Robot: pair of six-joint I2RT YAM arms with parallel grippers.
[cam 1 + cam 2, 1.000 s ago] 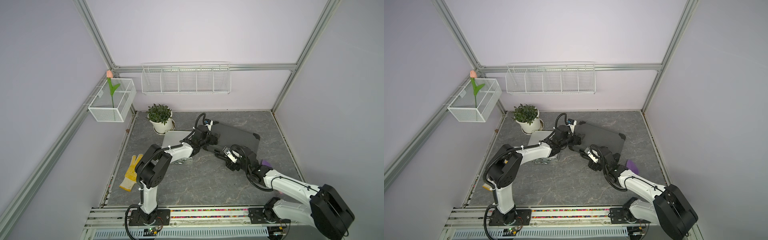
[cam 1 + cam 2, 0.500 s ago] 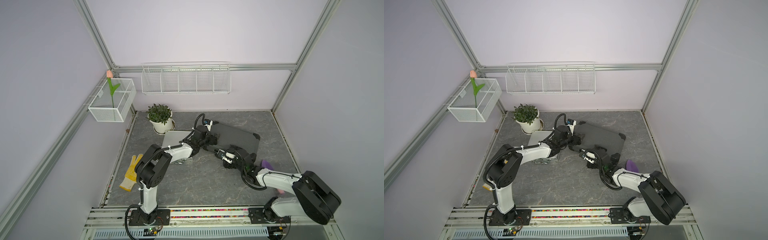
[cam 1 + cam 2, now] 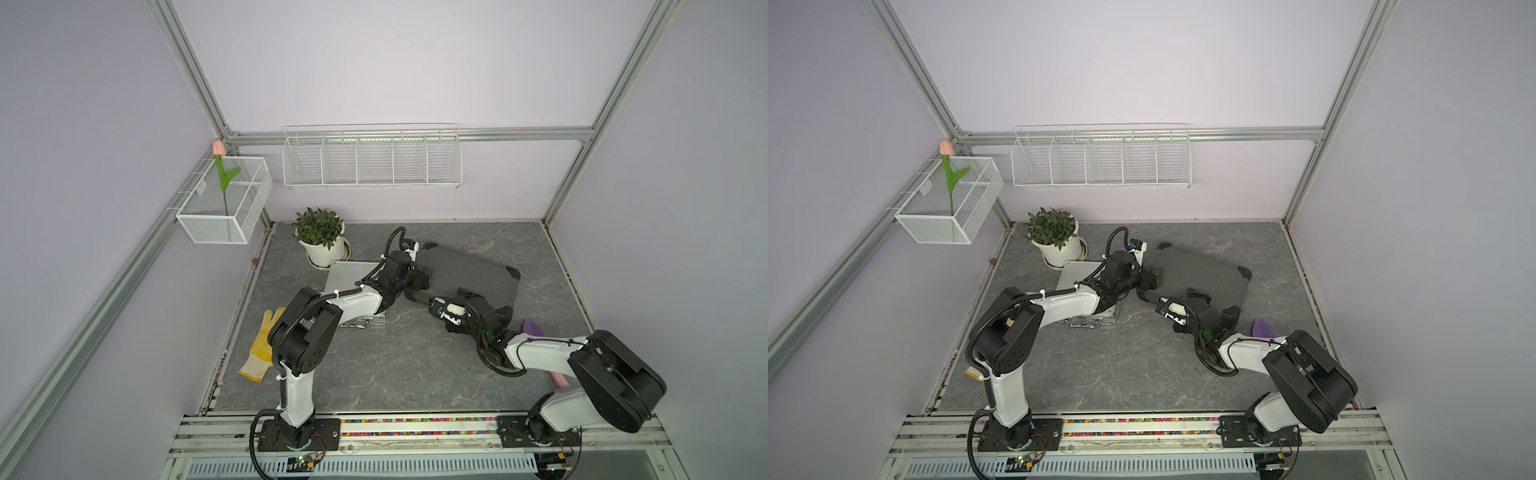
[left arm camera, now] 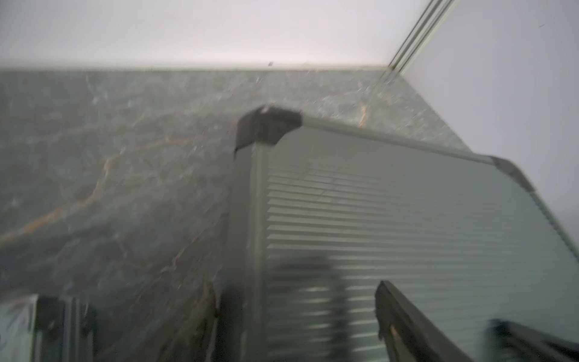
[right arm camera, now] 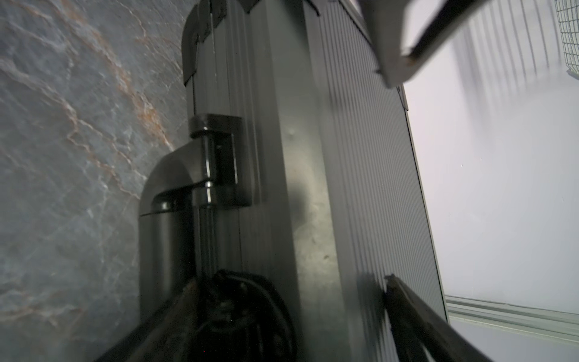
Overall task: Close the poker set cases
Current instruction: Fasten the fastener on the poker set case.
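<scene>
On the table, dark grey case lies diagonally (lid down).

You see two poker set cases — one dark grey case and one silver case. Two arms work over them, with one left gripper and one right gripper. Also countable — two white wire baskets, one potted plant, one tulip, one yellow glove.
</scene>
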